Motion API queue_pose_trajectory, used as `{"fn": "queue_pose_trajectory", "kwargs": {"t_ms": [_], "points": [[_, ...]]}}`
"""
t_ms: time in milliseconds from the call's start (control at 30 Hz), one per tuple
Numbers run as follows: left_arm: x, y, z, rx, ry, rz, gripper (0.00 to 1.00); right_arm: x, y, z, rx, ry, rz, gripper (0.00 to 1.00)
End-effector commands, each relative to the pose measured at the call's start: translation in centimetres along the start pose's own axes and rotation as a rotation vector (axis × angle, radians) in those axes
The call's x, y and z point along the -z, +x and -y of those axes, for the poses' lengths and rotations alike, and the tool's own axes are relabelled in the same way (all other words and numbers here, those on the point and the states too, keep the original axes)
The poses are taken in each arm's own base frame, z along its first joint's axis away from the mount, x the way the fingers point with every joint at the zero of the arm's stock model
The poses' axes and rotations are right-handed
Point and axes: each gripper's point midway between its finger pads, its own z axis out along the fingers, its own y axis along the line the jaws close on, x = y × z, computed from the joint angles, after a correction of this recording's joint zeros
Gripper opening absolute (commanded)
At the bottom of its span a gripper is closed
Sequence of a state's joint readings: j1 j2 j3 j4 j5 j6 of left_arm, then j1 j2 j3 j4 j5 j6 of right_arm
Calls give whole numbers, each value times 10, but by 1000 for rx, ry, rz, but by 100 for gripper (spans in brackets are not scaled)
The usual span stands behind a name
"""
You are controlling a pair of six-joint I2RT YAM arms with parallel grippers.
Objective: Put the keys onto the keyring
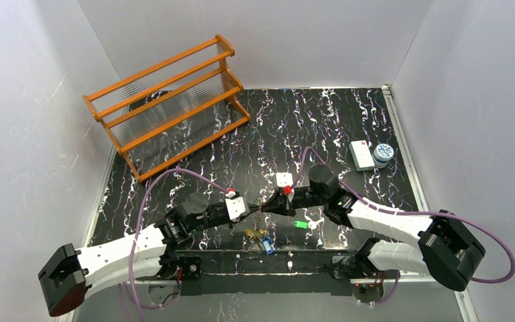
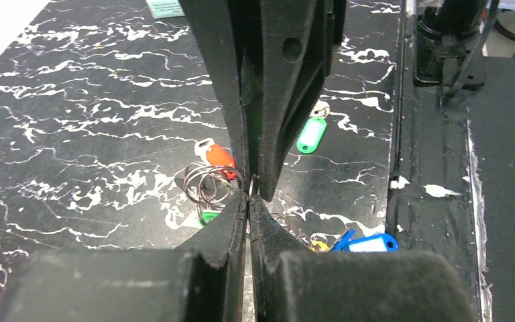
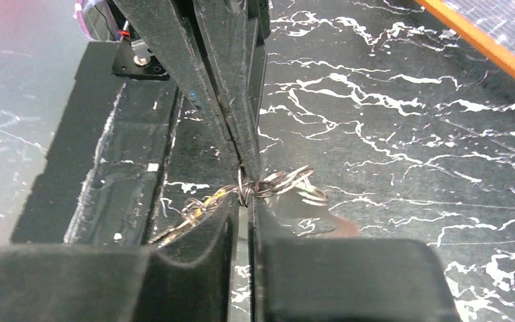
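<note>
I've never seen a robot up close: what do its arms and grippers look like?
The left arm and right arm have white shells between black joints, a purple cable looping along each. Each wrist carries a white box with red trim; the fingers are black wedges.

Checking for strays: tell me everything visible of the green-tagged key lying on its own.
The green-tagged key has a bright green oblong plastic tag with a pale label window and a small metal ring at one end; no key blade is clear. It lies flat on the black marbled table, near the front edge, apart from the blue tag and its cluster. Nothing but the table touches it.
</note>
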State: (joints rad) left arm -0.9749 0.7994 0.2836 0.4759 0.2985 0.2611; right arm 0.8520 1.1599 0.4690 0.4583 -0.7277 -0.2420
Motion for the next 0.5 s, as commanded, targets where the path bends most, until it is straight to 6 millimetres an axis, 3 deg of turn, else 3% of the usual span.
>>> {"fn": "queue_pose_trajectory", "kwargs": {"t_ms": [0, 100, 167, 233, 467], "points": [[7, -16, -14, 21, -95, 63, 0, 2, -33, 14, 65, 60, 56, 30], [14, -21, -18, 58, -141, 119, 0, 6, -31, 12, 80, 71, 63, 50], [20, -21, -17, 87, -164, 177, 0, 8, -32, 11, 90, 83, 76, 57], [27, -33, -16, 99, -177, 278, 0, 11, -34, 10, 97, 97, 91, 58], [40, -47, -8, 111, -160, 426, 0, 17, -44, 4, 125, 100, 151, 60]]}}
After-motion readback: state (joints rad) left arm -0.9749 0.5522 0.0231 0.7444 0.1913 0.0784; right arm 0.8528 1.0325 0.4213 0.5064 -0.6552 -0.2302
